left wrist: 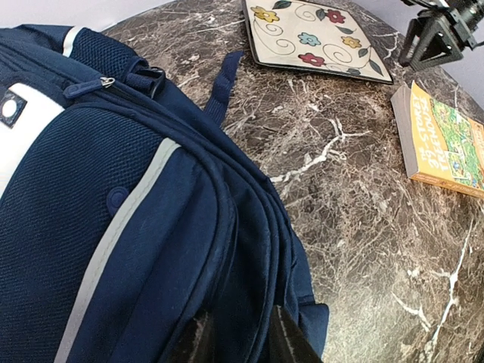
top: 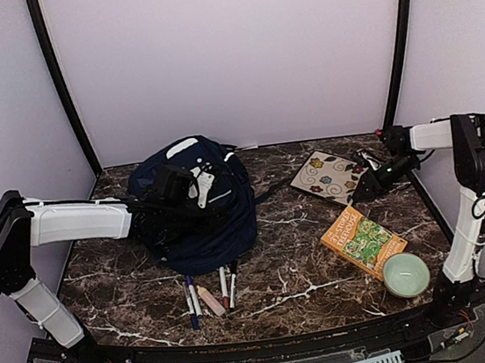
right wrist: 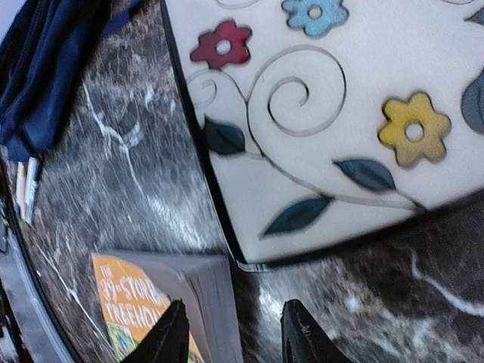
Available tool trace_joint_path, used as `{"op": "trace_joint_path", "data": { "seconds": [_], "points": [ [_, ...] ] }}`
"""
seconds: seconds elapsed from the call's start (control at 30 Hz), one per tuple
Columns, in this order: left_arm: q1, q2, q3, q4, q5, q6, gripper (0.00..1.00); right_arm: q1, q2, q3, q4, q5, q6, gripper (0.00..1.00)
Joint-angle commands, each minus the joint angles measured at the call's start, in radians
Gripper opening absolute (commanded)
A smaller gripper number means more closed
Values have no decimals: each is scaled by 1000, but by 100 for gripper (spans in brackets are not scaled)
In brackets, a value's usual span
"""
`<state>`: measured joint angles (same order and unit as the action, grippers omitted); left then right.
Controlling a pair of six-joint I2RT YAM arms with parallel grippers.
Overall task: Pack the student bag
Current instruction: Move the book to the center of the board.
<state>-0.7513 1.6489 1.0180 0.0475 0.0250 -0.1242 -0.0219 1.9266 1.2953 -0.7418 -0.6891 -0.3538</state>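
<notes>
The student bag (top: 205, 226) is a navy-blue backpack with a white patch, lying at the table's centre-left. It fills the left of the left wrist view (left wrist: 136, 227). My left gripper (top: 175, 188) rests on top of the bag. Its fingers (left wrist: 238, 334) are closed on a ridge of the bag's fabric near the seams. My right gripper (top: 361, 192) is open and empty. It hovers low between the flowered plate's near edge and the orange book, its fingers (right wrist: 231, 333) over bare table.
A square flowered plate (top: 328, 175) lies at the back right. An orange book (top: 363, 239) and a pale green bowl (top: 406, 274) lie at the front right. Several pens and markers (top: 211, 296) lie in front of the bag.
</notes>
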Motion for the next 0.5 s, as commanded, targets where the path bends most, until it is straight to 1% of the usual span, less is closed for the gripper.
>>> {"op": "trace_joint_path", "data": {
  "seconds": [0.0,0.13,0.2,0.3,0.47],
  "points": [
    [6,-68,2,-53,-82,2,31,-56,-111,-50,-157,138,-173,45],
    [6,-75,13,-56,-88,-1,40,-79,-117,-72,-291,197,-305,52],
    [6,-77,14,-50,-80,-12,42,-81,-121,-99,-323,216,-347,53],
    [6,-77,18,-46,-56,-29,43,-76,-115,-124,-353,221,-384,52],
    [1,-80,22,-48,-1,-82,42,-45,-75,-130,-370,214,-386,49]
  ]
}}
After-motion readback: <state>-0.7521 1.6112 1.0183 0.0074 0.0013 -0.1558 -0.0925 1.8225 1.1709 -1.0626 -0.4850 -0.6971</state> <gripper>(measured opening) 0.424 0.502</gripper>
